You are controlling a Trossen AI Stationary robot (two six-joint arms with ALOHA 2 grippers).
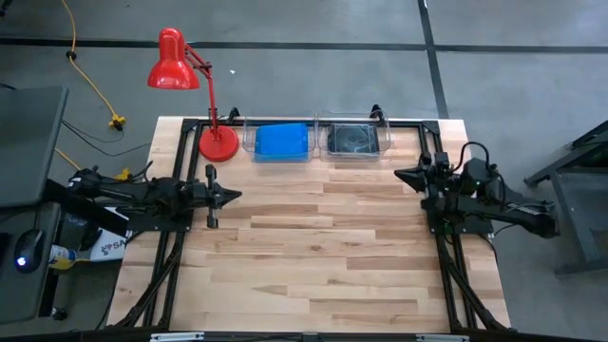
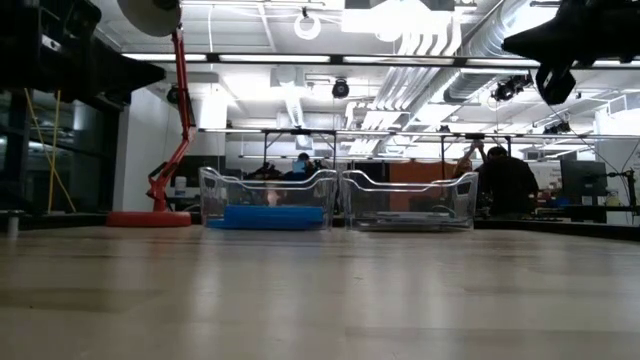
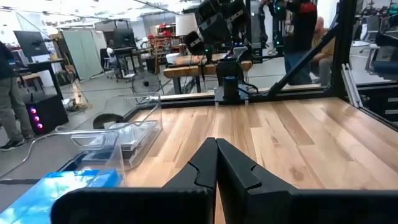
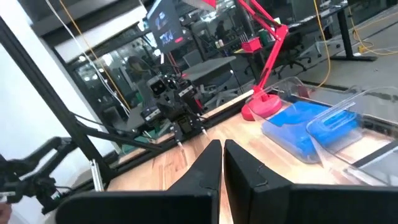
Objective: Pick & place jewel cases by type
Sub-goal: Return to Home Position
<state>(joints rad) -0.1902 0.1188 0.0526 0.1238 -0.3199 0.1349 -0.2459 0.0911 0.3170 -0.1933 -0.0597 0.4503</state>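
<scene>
High view: bright blue square plastic jewel cases (image 1: 281, 141) lie in the left clear plastic bin (image 1: 249, 133), dark grey jewel cases (image 1: 353, 140) in the right clear plastic bin (image 1: 386, 128); left gripper (image 1: 233, 196) and right gripper (image 1: 399, 175) sit well apart. Low view: the 2 bins stand side by side. Wrist views: both jaws closed, empty.

The blue cases (image 1: 281, 142) lie flat in a neat stack on the floor of the left clear bin (image 1: 250, 142), at the far edge of the table. They are bright, opaque blue and square, and cover most of the bin's floor. From table height the stack sits low, well under the bin's rim.

The dark cases (image 1: 353, 140) lie flat in the right clear bin (image 1: 386, 141), just beside the first. They are smoky grey, with a faint round shape showing on the top one. The number of cases in each of the 2 stacks cannot be told.
</scene>
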